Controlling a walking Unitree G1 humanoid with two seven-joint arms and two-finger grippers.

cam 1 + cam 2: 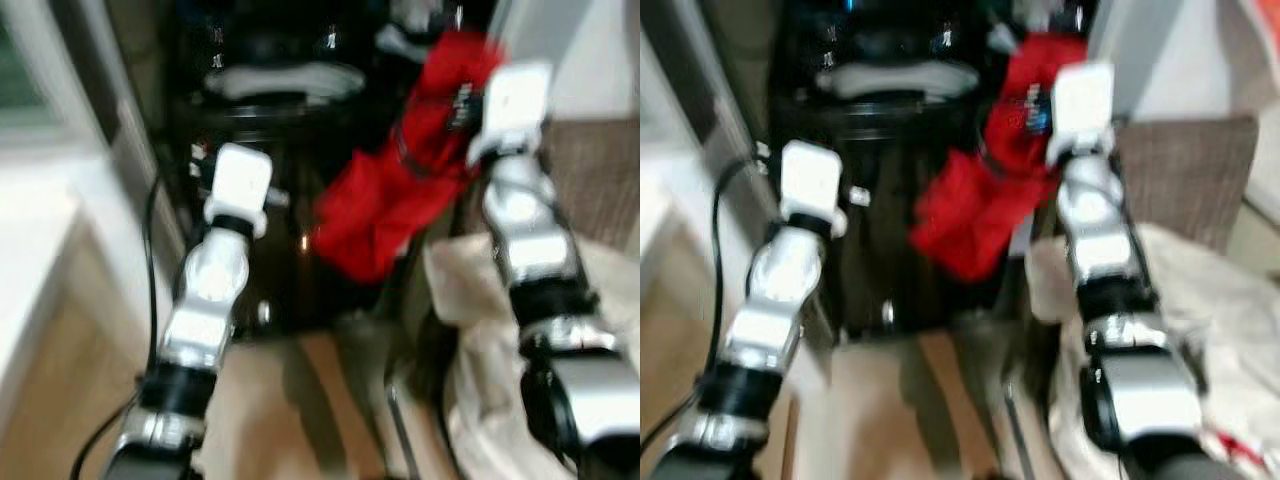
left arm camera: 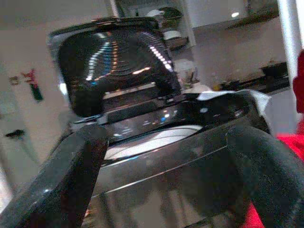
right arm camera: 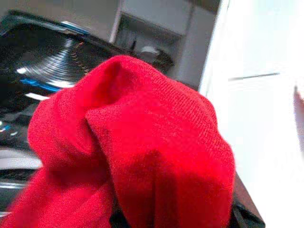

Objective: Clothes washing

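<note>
A black top-loading washing machine (image 1: pixel 270 200) stands straight ahead with its lid (image 2: pixel 114 61) raised and the pale drum rim (image 1: pixel 285 80) showing. A red garment (image 1: pixel 390 200) hangs beside the machine's right front corner, level with its top, from my raised right gripper (image 1: pixel 462 100). The cloth bunches over that gripper's fingers and hides them in the right wrist view (image 3: pixel 133 142). My left gripper (image 2: pixel 166 156) is held up before the machine's front, open, with nothing between its two black fingers (image 2: pixel 76 175).
A crumpled white cloth or bag (image 1: pixel 480 330) lies on the floor at the lower right, under my right arm. A brown woven surface (image 1: pixel 600 180) stands behind it. A black cable (image 1: pixel 150 260) runs down left of the machine, beside a white ledge (image 1: pixel 40 240).
</note>
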